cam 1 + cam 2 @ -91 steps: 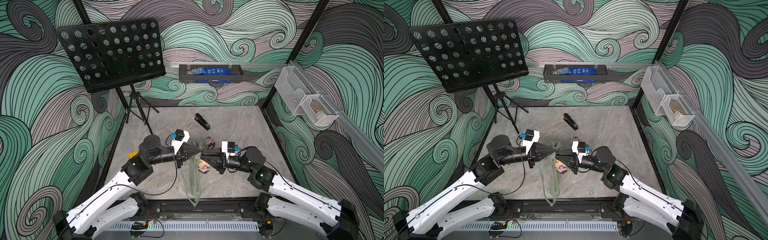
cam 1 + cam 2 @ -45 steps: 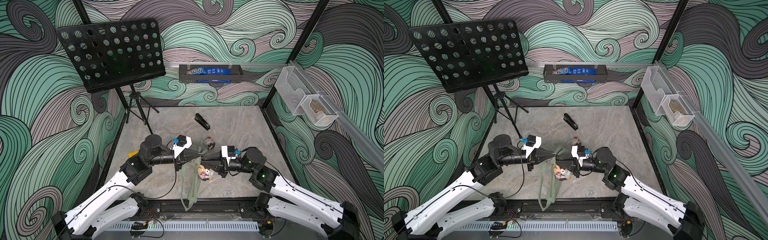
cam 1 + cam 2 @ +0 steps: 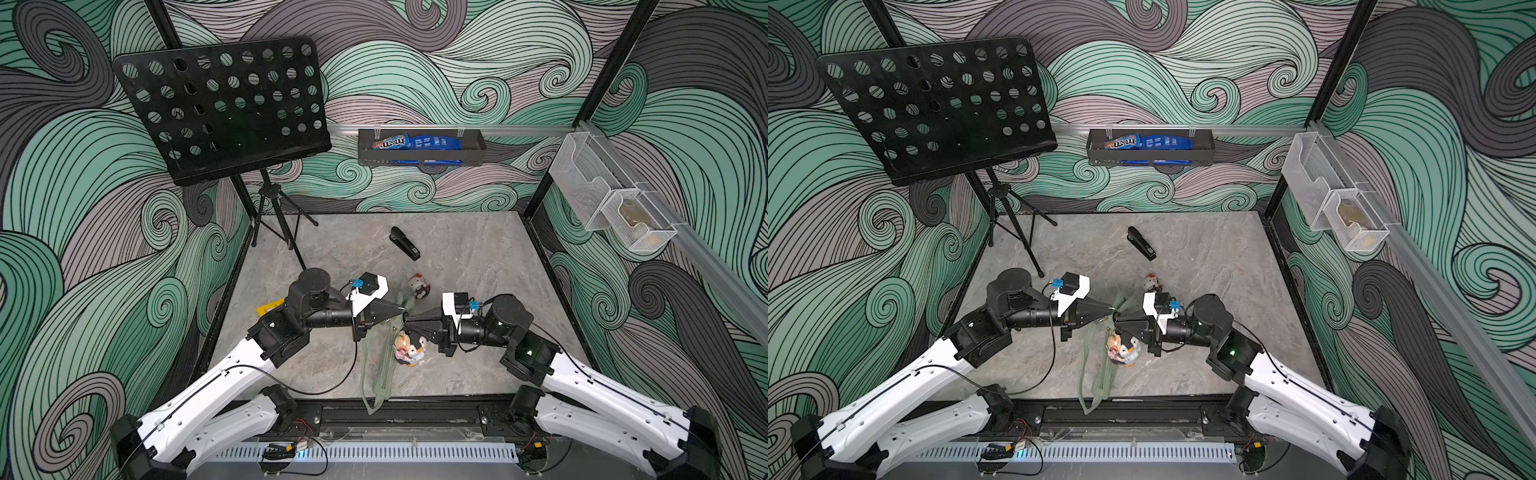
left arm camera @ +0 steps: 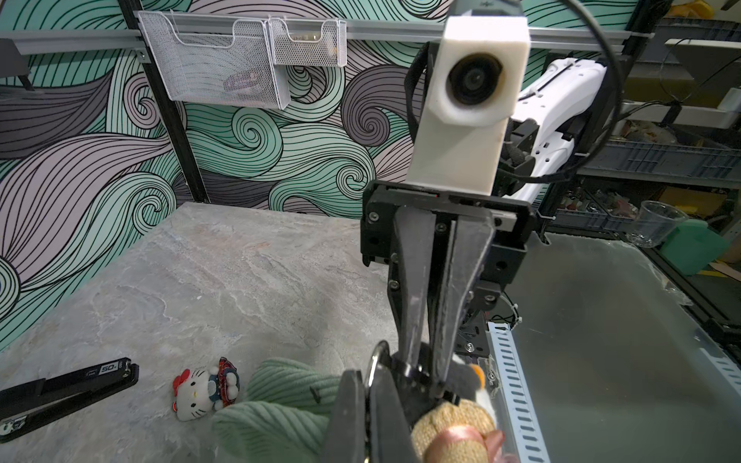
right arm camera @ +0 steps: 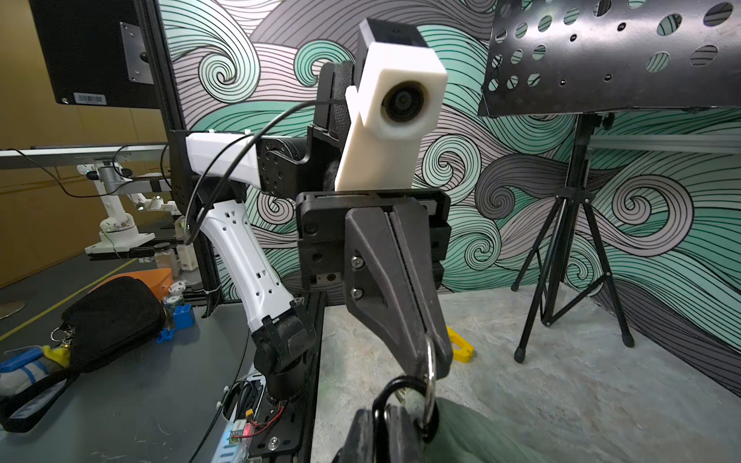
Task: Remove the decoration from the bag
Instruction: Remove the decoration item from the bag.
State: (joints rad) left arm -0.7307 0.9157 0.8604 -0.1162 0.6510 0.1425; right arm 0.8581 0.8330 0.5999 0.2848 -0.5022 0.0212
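The sage-green bag (image 3: 384, 374) hangs above the table from its metal ring (image 5: 430, 381), its lower end trailing over the front edge. My left gripper (image 3: 402, 309) is shut on that ring, as the left wrist view (image 4: 371, 375) also shows. The decoration, a small plush penguin with a tan knitted head (image 3: 409, 351) (image 4: 453, 425), dangles beside the bag from a black clasp looped through the ring. My right gripper (image 3: 408, 320) (image 5: 387, 413) meets the left tip to tip and is shut on the black clasp (image 5: 395, 387).
A Hello Kitty plush (image 3: 417, 286) lies loose on the table just behind the grippers. A black stapler (image 3: 404, 248) lies farther back. The music stand's tripod (image 3: 282, 232) stands at the back left. A yellow piece (image 3: 266, 309) sits under the left arm.
The right gripper's jaws have narrowed and now pinch the clasp at the ring. The plush has dropped lower and hangs clear below the right gripper. The left grip is unchanged.
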